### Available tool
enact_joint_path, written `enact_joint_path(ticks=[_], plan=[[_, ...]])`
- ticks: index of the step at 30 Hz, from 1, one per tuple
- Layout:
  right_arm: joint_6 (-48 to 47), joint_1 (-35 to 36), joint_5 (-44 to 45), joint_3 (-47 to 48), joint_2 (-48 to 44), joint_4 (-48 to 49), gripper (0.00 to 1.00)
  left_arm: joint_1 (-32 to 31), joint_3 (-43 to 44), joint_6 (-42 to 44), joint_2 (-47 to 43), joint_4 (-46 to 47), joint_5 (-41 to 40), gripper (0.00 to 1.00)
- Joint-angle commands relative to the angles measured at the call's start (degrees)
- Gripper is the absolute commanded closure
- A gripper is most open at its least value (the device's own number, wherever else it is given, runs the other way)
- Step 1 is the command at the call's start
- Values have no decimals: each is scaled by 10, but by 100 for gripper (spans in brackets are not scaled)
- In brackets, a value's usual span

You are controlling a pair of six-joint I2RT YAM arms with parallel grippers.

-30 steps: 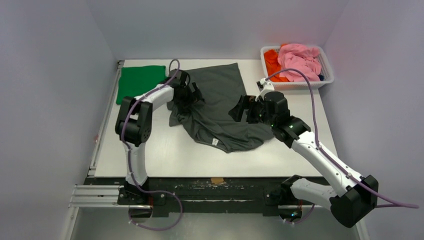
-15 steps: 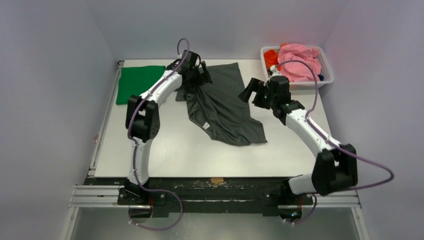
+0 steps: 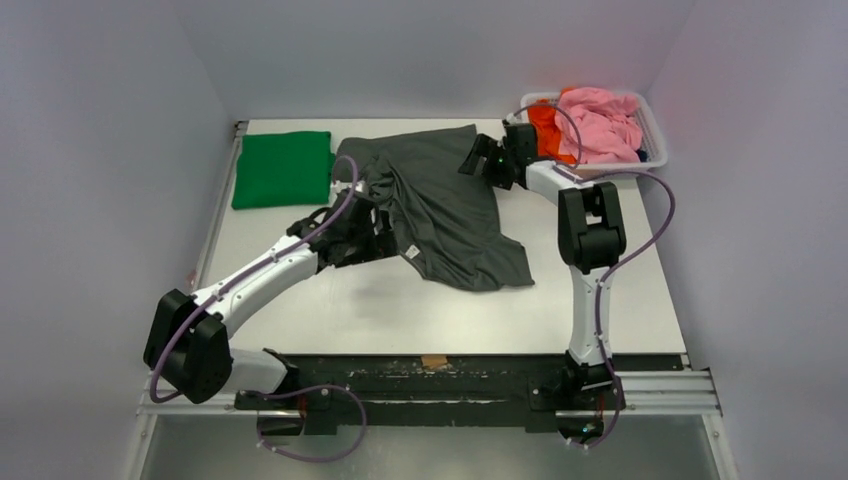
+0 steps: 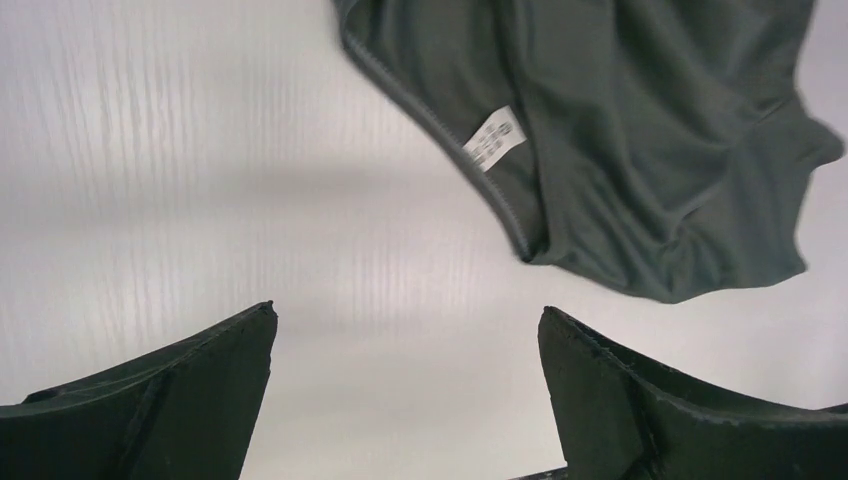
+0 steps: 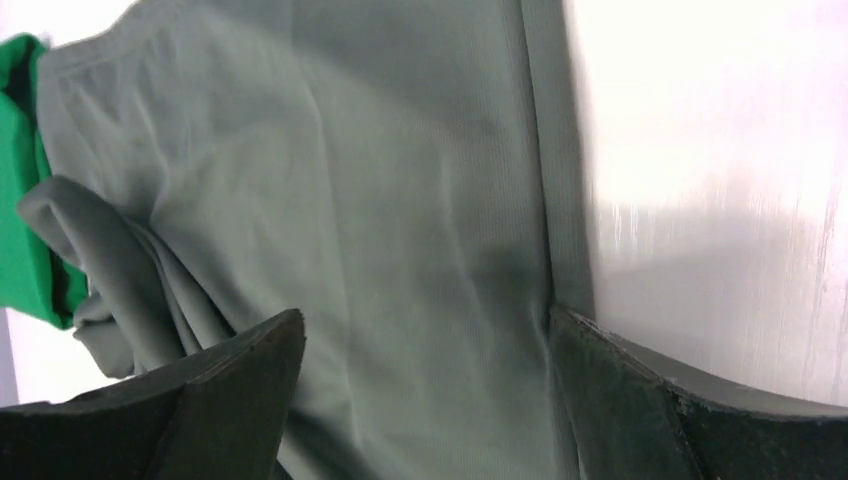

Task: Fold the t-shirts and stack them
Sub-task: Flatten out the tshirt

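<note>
Centre of the top view: the grey shirt (image 3: 440,215) lies crumpled and unfolded on the table (image 3: 350,310). The folded green shirt (image 3: 283,168) sits at upper left.

Change in the last half second:
- The left gripper (image 3: 365,235) has left the shirt's far-left corner. It now hovers left of centre with jaws apart and empty, just short of the collar and its label (image 4: 492,135).
- The right gripper (image 3: 480,160) has moved to the shirt's upper-right edge, near the basket (image 3: 657,135). Its jaws are spread and straddle the hem, and they grip nothing.

Judgement: both arms are re-gripping, and folding has not begun.
</note>
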Motion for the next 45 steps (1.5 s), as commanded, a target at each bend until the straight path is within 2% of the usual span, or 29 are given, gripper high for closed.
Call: enact_joint_path(ticks=[1, 5, 7, 10, 12, 15, 18, 20, 23, 25, 28, 31, 37, 41, 45], plan=[[-1, 9, -1, -109, -48, -22, 7, -2, -76, -21, -36, 59, 1, 0], [18, 39, 17, -292, -141, 27, 6, -2, -91, -26, -47, 57, -19, 0], [45, 77, 31, -387, -196, 55, 6, -2, -97, -29, -54, 52, -29, 0], [113, 202, 106, -510, -291, 64, 6, -1, -122, -39, -75, 45, -52, 0], [167, 299, 135, -561, -332, 88, 5, 0, -136, -46, -95, 33, -70, 0], [187, 438, 153, -527, -360, 81, 5, 4, -154, -54, -132, 7, -89, 0], [138, 498, 190, -444, -372, 12, 5, 6, -170, -61, -178, -17, -100, 0], [130, 498, 223, -431, -405, -3, 5, 7, -183, -63, -209, -29, -103, 0], [120, 493, 343, -433, -459, -43, 4, 9, -204, -68, -248, -39, -109, 0], [123, 477, 386, -446, -483, -54, 2, 10, -216, -67, -252, -22, -87, 0], [120, 426, 329, -480, -489, -20, 2, 9, -231, -61, -221, 42, -20, 0], [117, 377, 252, -498, -454, 19, 3, 10, -220, -56, -143, 99, 47, 0], [101, 307, 188, -484, -352, 47, 5, 18, -140, -46, 36, 121, 66, 0], [100, 246, 158, -485, -308, 53, 7, 66, -80, -32, 138, 115, 106, 0], [93, 189, 158, -494, -307, 42, 7, 121, -6, -16, 229, 111, 173, 0]])
